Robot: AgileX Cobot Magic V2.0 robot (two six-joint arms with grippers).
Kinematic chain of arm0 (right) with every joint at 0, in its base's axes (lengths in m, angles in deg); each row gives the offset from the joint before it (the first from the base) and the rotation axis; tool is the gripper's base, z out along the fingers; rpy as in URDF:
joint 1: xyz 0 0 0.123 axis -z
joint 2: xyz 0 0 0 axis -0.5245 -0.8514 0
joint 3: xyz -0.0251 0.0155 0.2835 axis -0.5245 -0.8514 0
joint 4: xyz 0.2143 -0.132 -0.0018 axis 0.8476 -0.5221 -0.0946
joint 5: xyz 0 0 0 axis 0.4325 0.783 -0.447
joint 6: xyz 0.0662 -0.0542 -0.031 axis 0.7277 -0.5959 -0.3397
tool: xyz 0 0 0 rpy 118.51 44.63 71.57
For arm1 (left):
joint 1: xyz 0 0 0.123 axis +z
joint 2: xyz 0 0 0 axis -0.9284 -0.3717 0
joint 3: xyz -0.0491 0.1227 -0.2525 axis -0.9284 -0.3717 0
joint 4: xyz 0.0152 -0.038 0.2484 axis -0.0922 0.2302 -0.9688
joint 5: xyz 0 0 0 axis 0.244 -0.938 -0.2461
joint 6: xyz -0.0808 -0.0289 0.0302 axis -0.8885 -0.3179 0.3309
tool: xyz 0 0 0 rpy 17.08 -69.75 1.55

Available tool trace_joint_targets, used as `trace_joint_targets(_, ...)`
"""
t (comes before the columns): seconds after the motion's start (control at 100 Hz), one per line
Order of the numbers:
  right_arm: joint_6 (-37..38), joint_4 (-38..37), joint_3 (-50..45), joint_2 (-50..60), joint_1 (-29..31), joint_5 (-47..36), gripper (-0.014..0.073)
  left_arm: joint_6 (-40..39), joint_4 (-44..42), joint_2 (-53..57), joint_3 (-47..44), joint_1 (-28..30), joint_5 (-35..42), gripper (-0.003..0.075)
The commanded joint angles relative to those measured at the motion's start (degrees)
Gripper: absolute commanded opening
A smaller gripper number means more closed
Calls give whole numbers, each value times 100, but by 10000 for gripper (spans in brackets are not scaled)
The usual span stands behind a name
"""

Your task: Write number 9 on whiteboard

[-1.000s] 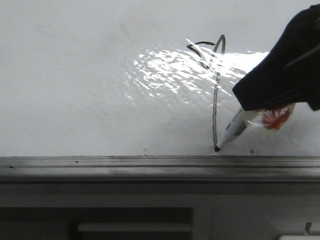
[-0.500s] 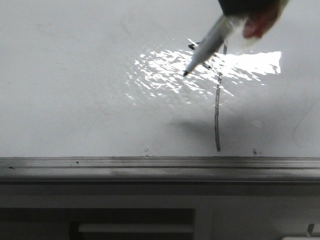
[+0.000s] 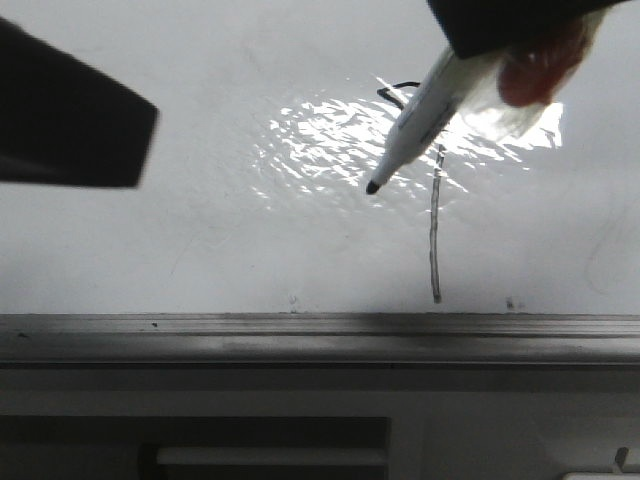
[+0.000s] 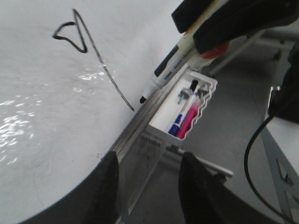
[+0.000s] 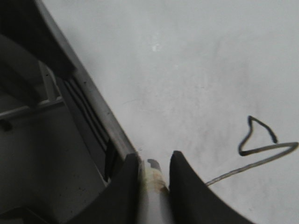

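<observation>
The right claw [image 3: 500, 75] was closed around a marker [image 3: 420, 115], and the black tip pointed down and to the left. In the front view the tip seemed lifted off the whiteboard [image 3: 200, 230], over the bright glare, just left of the long stroke. The number 9 [image 4: 88, 51] was drawn in thin black line on the right part of the board: a long, almost vertical stroke that ended near the grey frame [image 3: 300, 325], with a small pointed loop at its upper left. In the left wrist view the loop looked more like a narrow triangle, and I could not tell if it was fully joined.

The left claw [image 4: 147, 184] was open and held nothing; it hung to the left, well apart from the figure. Below the frame edge, a small tray [image 4: 187, 112] held other pens.

I judge that the writing itself was nearly finished. The next move probably called for bringing the left claw over to the marker in the right claw.
</observation>
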Motion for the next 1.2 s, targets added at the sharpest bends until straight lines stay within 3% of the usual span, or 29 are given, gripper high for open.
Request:
trace_joint_targets(0.0, -459, 53, 200, 32, -285, -162, -69, 50, -452, -383, 544, -40, -231, 338)
trace_joint_targets(0.24, -543, 53, 221, 32, -508, -308, -69, 742, -512, -980, 1149, -40, -1055, 340)
trace_joint_targets(0.67, -551, 353, 221, -2, -508, -781, -69, 751, -497, -1233, 1170, -40, -969, 337)
trace_joint_targets(0.92, -551, 359, 221, -266, -1019, -924, -69, 751, -350, -1233, 1170, -40, -945, 336)
trace_joint_targets(1.19, -551, 269, 233, -350, -1032, -981, -69, 740, -259, -1233, 1170, -40, -1138, 322)
